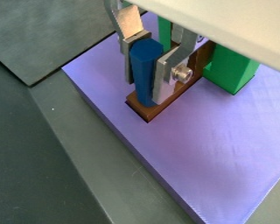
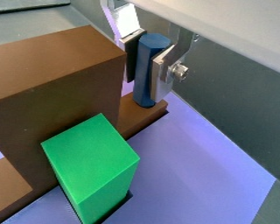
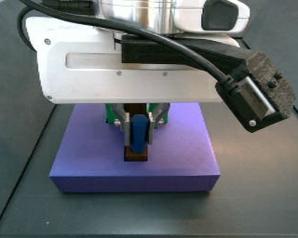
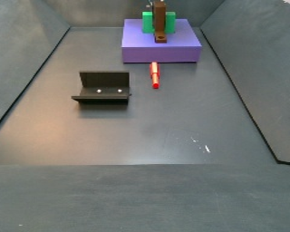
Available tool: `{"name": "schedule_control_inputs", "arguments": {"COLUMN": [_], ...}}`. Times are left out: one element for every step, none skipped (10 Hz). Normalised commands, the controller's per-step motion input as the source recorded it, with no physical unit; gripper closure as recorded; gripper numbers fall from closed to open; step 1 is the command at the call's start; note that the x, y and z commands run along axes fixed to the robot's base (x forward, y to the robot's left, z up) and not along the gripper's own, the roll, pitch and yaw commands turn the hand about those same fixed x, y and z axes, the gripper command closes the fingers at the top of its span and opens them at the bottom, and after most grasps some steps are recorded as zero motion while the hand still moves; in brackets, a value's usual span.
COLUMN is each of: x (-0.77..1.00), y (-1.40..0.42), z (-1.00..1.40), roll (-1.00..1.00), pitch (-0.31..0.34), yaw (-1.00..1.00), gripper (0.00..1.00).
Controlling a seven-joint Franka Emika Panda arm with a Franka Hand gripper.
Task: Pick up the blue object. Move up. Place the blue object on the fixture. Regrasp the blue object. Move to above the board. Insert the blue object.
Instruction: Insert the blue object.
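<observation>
My gripper [image 1: 146,85] is shut on the blue object [image 1: 146,63], a short dark-blue peg held upright between the silver fingers. Both wrist views show this; it also appears in the wrist view [image 2: 149,63]. The peg's lower end meets the end of the brown bar [image 1: 150,110] on the lavender board [image 1: 213,149]. The bar's hole is hidden under the peg. In a side view the gripper [image 3: 138,141] hangs over the board [image 3: 133,169] with the peg [image 3: 138,133] pointing down at the bar [image 3: 137,156]. The fixture [image 4: 102,87] stands empty on the floor, away from the board.
A green block [image 2: 90,162] stands on the board beside the brown bar [image 2: 49,96]. A thin red stick [image 4: 156,75] lies on the floor just in front of the board [image 4: 178,50]. Grey walls ring the dark floor.
</observation>
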Motion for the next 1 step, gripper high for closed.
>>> {"name": "schedule_control_inputs", "arguments": {"x": [0.00], "y": [0.00], "z": [0.00], "roll": [0.00], "pitch": [0.000], "yaw": [0.00], "gripper": [1.00]}}
